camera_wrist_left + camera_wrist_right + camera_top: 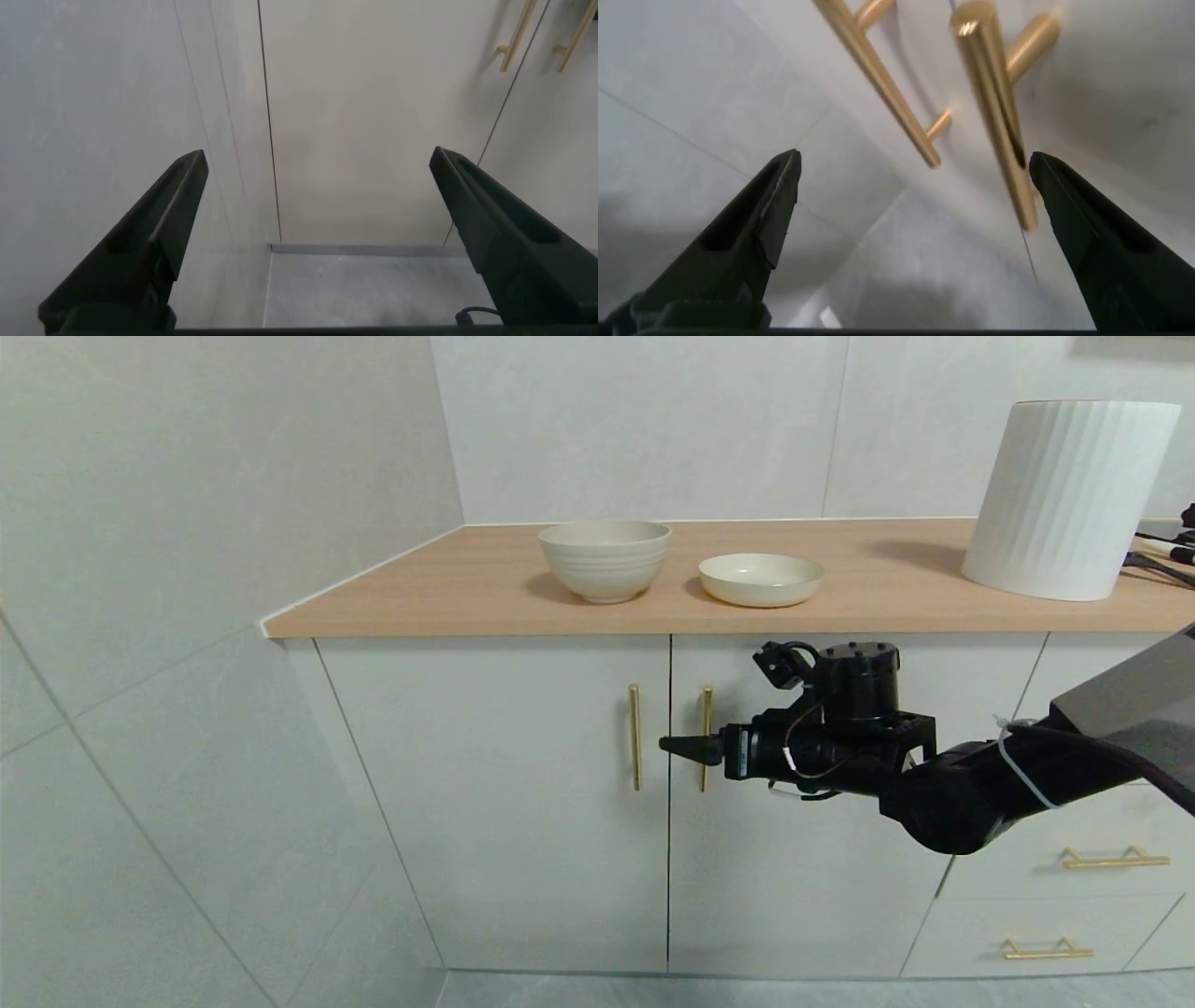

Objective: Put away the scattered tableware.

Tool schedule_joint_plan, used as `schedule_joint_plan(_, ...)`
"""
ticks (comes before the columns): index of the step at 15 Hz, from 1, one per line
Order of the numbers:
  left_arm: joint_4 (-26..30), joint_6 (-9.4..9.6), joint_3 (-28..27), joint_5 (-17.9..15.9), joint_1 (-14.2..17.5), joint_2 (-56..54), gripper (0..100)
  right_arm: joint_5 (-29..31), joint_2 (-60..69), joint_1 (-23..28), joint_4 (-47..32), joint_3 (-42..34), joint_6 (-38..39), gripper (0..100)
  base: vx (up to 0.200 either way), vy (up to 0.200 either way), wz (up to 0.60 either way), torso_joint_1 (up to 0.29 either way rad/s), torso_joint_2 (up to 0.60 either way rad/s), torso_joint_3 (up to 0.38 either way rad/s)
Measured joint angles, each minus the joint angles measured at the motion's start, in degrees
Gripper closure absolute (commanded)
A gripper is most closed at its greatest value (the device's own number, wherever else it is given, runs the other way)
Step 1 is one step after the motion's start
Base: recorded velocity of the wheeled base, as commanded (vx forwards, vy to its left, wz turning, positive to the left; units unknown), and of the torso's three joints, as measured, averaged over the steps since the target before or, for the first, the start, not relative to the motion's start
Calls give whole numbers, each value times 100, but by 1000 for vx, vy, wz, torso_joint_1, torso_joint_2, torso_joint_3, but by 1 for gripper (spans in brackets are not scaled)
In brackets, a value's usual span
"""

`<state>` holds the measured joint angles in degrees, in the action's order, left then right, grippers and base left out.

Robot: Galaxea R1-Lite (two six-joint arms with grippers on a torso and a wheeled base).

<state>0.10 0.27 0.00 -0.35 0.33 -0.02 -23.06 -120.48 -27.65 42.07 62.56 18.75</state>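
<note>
Nearest you, the right gripper (686, 748) is stretched level across the cabinet front, its tips at the seam between the two doors. In the right wrist view the jaws stand spread wide with nothing gripped, and the right door's handle (994, 112) runs through the gap between them, with the left door's handle (878, 79) just beyond. The left gripper (318, 163) is spread wide too and holds nothing, pointed low at the cabinet front where it meets the floor.

You look to be at the door-opening step, with no tableware picked up. Next, I'd judge, you close the jaws around the right door's handle and pull the door outward along its arc, so the bar doesn't slip out.

Farther back, on the counter (448, 588), the bowl (605, 558) stands beside the shallow dish (761, 579), near each other but apart. Both wait above the shut doors. A white ribbed container (1069, 495) stands well off to the right.

You can't see inside the cabinet, so shelf room is unknown. Whether a fingertip already touches the handle is unclear. Dark utensils (1162, 555) at the counter's right edge are cut off.
</note>
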Motion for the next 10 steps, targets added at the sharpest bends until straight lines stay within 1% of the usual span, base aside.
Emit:
schedule_joint_plan(2,0,0,0,2,0,0,0,5,-90,-7,246,15,148,0,0,0,0,0,0,0)
schedule_joint_plan(10,0,0,0,0,0,0,0,29,-165,-179,580,-93,429,0,0,0,0,0,0,0)
